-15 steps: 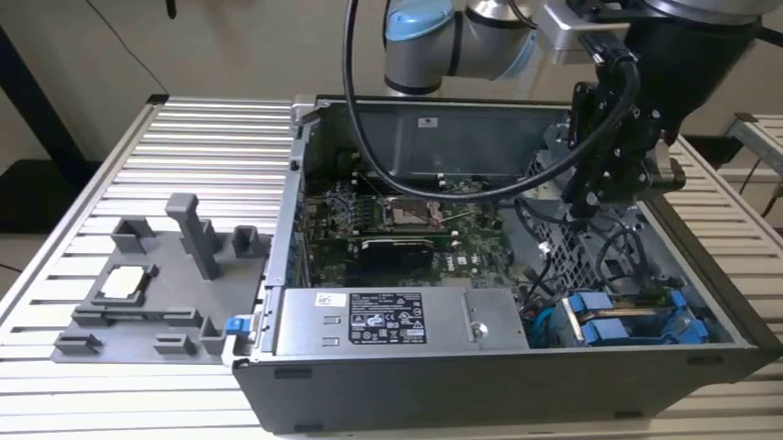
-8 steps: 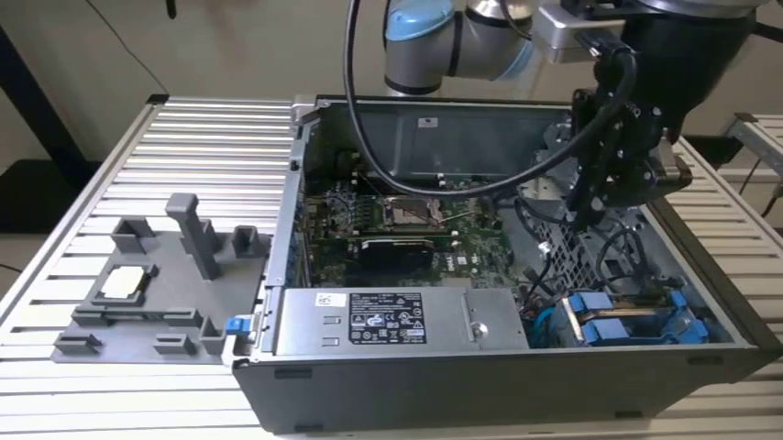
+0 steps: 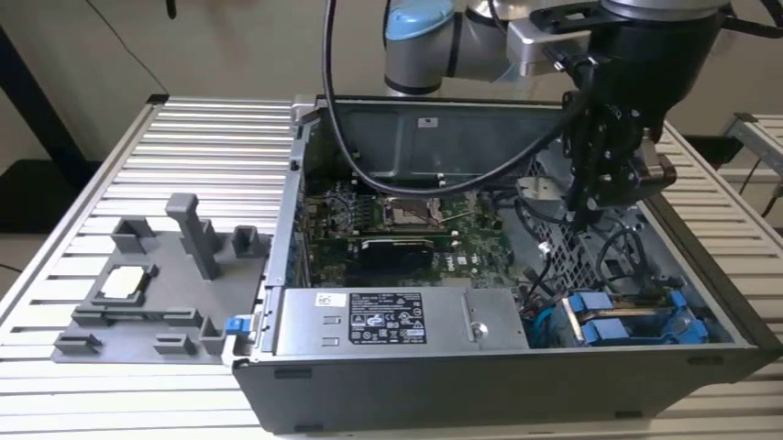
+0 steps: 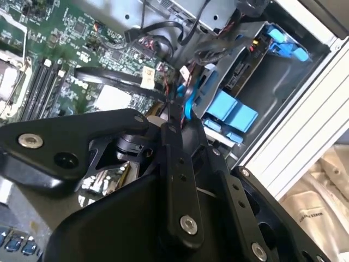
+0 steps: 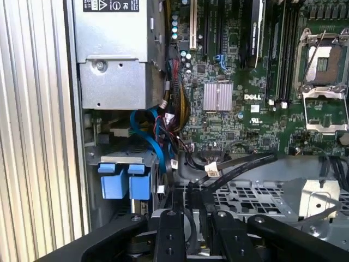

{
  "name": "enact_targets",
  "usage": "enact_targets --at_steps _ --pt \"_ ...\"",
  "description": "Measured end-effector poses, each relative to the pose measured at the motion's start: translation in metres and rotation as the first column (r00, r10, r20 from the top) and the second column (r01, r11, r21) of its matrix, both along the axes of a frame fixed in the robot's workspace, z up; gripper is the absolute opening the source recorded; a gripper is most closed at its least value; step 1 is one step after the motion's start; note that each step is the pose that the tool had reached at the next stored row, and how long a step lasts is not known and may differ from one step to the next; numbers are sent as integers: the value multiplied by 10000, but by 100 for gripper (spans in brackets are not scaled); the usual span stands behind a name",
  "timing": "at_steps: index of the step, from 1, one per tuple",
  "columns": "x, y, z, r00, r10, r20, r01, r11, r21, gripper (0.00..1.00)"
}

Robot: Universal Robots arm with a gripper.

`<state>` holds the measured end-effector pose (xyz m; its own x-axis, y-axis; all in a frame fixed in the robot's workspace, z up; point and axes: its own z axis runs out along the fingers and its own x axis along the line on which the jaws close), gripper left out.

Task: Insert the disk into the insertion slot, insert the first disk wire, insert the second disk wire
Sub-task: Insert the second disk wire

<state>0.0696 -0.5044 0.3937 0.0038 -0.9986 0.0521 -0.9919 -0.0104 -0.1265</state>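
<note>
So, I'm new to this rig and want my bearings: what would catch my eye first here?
The open computer case stands on the slatted table, green motherboard exposed. The black gripper hangs into it on the exterior view's right, where bright blue tabs stand out; a grey fixture tray sits on the exterior view's left.

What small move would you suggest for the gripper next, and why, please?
Probably lower the gripper a little toward the blue wire. The disk already seems seated in the slot, and the blue wire runs beside it, close to the gripper, which hangs over that corner of the case.
</note>
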Motion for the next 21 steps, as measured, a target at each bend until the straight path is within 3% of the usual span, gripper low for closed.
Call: enact_targets --at_steps 5,8,13,16,21 --pt "-61 65 -39 9998 48 172 -44 9998 -218 27" --pt "-89 103 -68 9992 74 388 -64 9997 -241 27" --pt "-155 127 -115 9974 87 712 -66 9995 -297 27" --pt "-170 127 -133 9968 102 793 -69 9991 -420 27" --pt "-170 127 -204 9958 148 899 -108 9990 -441 27"
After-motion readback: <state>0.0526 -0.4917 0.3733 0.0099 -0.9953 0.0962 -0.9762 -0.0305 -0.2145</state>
